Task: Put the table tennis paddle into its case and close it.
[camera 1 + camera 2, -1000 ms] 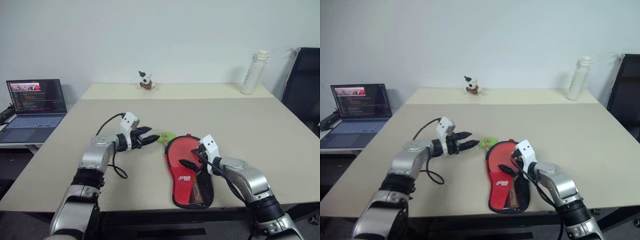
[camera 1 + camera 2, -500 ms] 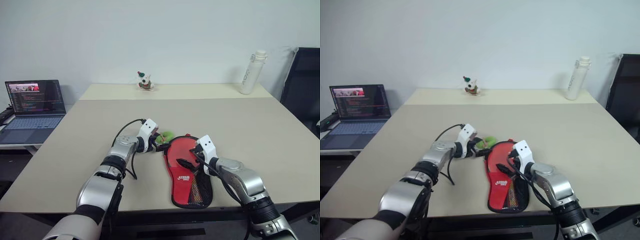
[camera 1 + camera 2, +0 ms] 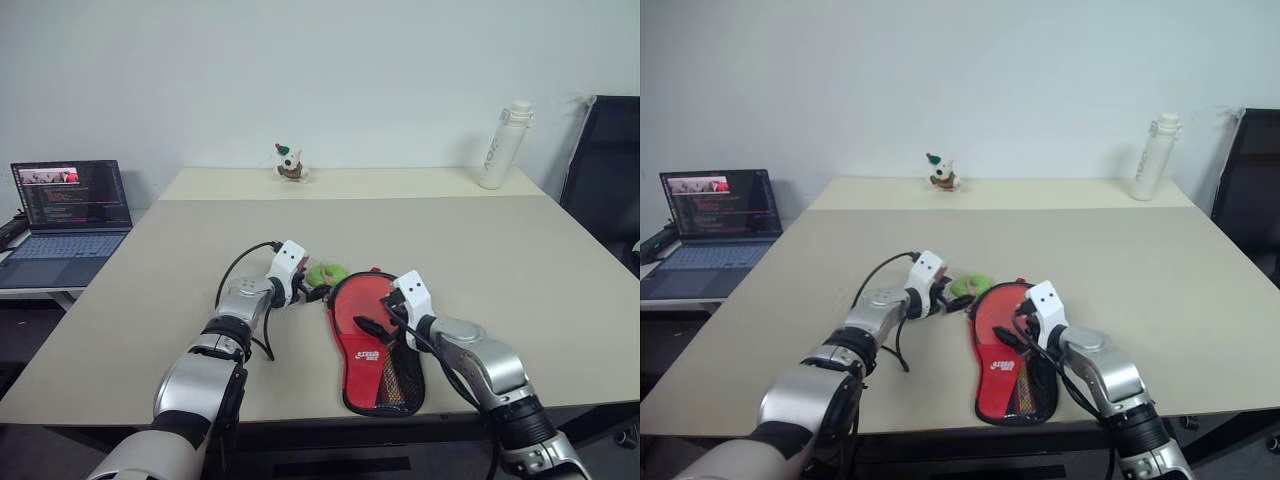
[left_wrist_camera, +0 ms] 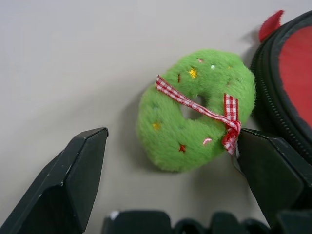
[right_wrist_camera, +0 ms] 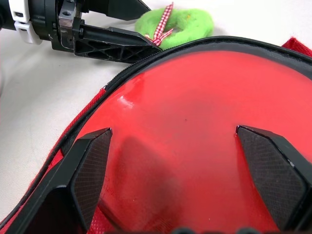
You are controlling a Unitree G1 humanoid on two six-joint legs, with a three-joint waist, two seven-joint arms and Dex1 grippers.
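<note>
Left-eye view: case point(image 3: 375, 350) lies on the table point(image 3: 520, 270) at 6 o'clock, red face up. Left gripper point(image 3: 312, 293), jaws spread wide, straddles a green plush wreath point(image 4: 195, 109) at the case's 11 o'clock, gripping nothing. Right gripper point(image 3: 372, 326), fingers point(image 5: 90, 168) wide apart, hovers over the red surface, empty.

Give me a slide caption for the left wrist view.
Open left gripper straddling a green plush wreath beside the case.
</note>
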